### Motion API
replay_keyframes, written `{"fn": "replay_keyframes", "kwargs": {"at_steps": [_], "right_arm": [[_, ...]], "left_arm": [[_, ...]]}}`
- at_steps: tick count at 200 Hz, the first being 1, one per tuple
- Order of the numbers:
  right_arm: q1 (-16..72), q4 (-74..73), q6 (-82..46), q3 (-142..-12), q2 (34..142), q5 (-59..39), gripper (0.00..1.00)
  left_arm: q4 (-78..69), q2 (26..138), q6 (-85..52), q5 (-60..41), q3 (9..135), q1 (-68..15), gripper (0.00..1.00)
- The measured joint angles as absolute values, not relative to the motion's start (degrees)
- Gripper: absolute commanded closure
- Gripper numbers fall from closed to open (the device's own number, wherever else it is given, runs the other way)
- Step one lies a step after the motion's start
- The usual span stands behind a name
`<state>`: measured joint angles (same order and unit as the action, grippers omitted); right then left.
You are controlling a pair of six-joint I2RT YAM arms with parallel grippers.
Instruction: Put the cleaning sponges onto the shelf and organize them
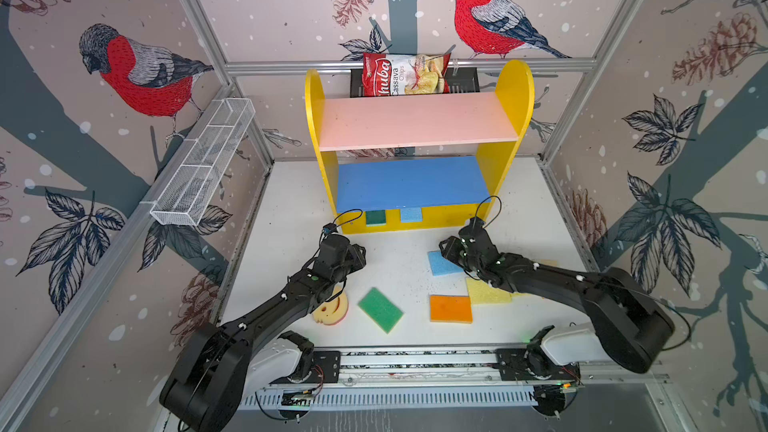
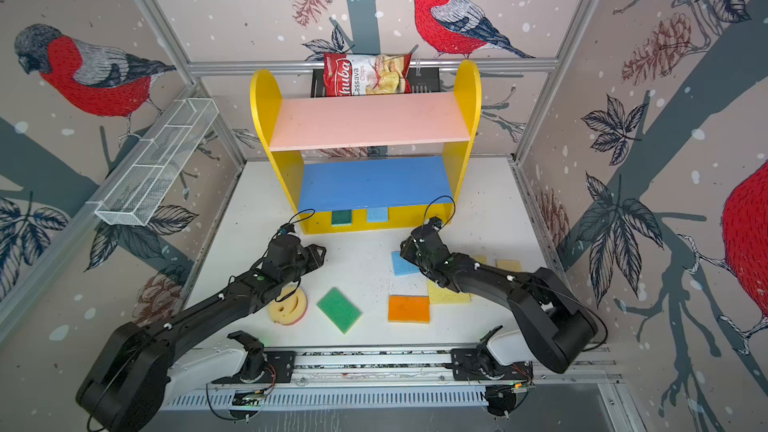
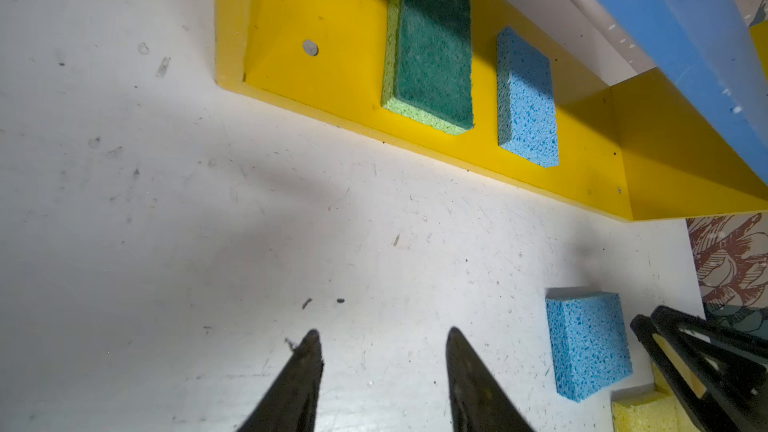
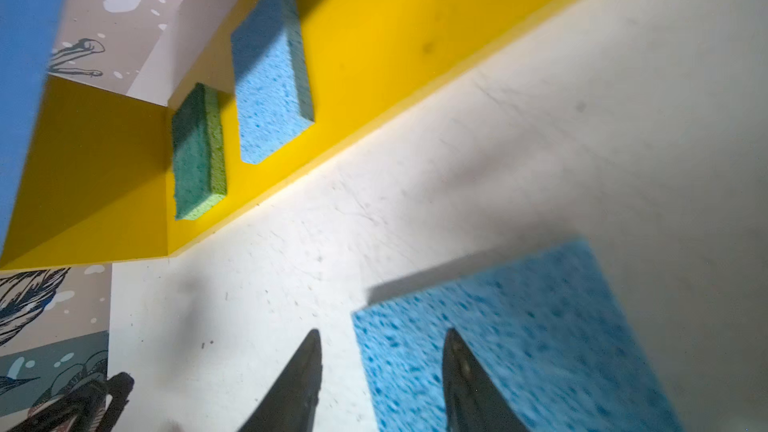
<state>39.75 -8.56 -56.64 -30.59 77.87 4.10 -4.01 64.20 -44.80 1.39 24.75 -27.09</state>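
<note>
Where the shelf (image 1: 515,89) stands on the table, we list on its yellow base: dark green sponge (image 1: 375,218) and light blue sponge (image 1: 411,214), side by side, not touching. On the table: second blue sponge (image 1: 441,264), yellow sponge (image 1: 486,295), orange sponge (image 1: 451,308), green sponge (image 1: 380,309), smiley sponge (image 1: 332,310) (partly under the left arm). Left gripper (image 3: 383,332): fingers spread, empty. Right gripper (image 4: 383,332): fingers spread above the second blue sponge, grasping nothing.
</note>
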Motion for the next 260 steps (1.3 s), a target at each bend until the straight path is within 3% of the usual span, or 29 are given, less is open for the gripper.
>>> {"fn": "replay_keyframes", "kwargs": {"at_steps": [13, 38, 67, 134, 170, 228, 246, 260], "right_arm": [[40.12, -7.75, -58.87, -28.05, 75.13, 3.9, 0.52], [40.42, -6.7, -61.82, -25.36, 71.44, 3.33, 0.4], [40.1, -6.85, -64.49, -23.81, 70.22, 1.61, 0.36], [39.38, -12.38, -66.06, -24.99, 78.02, -3.6, 0.25], [35.18, -13.17, -62.63, -28.75, 82.48, -3.92, 0.24], [36.56, -17.96, -58.65, -35.29, 92.49, -2.96, 0.51], [38.13, -19.35, -58.63, -36.1, 94.48, -2.96, 0.75], [39.27, -19.11, -58.7, -36.21, 95.37, -2.9, 0.86]], "left_arm": [[-3.99, 65.41, -44.84, 1.41, 25.71, -27.51, 0.51], [-5.39, 67.37, -44.99, 1.37, 27.0, -28.05, 0.51], [-5.76, 68.71, -45.04, 1.34, 27.42, -28.62, 0.51], [-5.76, 69.8, -45.08, 1.39, 28.1, -28.97, 0.5], [-5.69, 69.47, -45.04, 1.52, 28.53, -29.02, 0.5], [-5.13, 67.48, -45.01, 1.74, 28.14, -29.02, 0.49], [-5.28, 67.05, -45.01, 1.74, 27.75, -29.02, 0.49], [-4.89, 66.89, -45.01, 1.74, 27.42, -29.04, 0.49]]}}
